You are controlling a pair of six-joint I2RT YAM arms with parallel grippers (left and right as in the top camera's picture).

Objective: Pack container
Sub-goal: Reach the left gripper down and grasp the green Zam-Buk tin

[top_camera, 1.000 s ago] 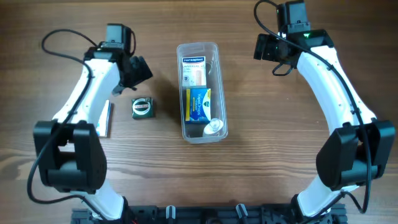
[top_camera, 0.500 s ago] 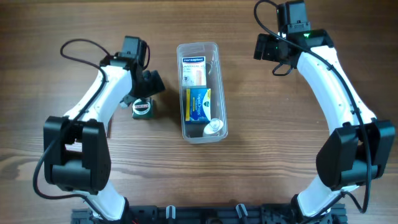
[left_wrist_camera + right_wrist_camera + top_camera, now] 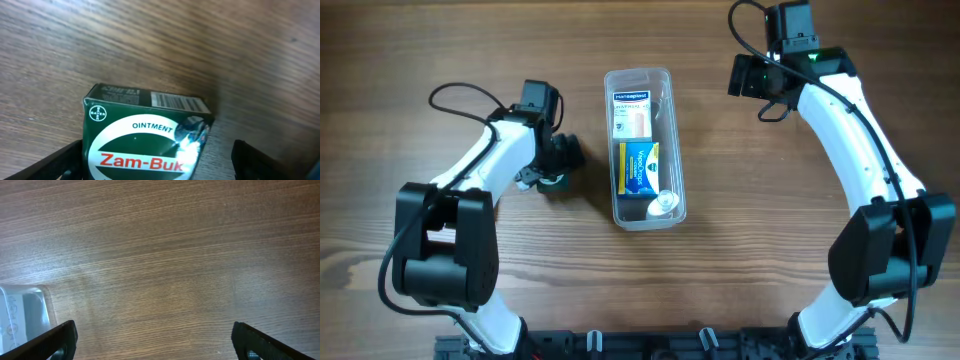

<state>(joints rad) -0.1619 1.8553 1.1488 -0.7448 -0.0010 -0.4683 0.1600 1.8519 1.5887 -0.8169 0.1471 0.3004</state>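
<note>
The container [image 3: 645, 150] is a clear, long tub in the middle of the table. It holds a white box [image 3: 631, 113], a blue-and-yellow box [image 3: 640, 167] and a small white round item [image 3: 663, 205]. My left gripper [image 3: 558, 160] is down over a green Zam-Buk ointment box [image 3: 145, 135] just left of the tub, which mostly hides the box from overhead. In the left wrist view the box lies between the open fingers [image 3: 270, 160], with a gap on its right side. My right gripper [image 3: 750, 78] hangs open over bare wood at the tub's far right, a tub corner [image 3: 25, 310] at the frame's left.
Both white arms curve in from the near edge, with black cables looping by their wrists. Wood-grain table [image 3: 770, 200] lies on every side of the tub.
My left arm has swung right and down until its open jaws straddle the green ointment box. The right arm and the tub's contents have not moved.
</note>
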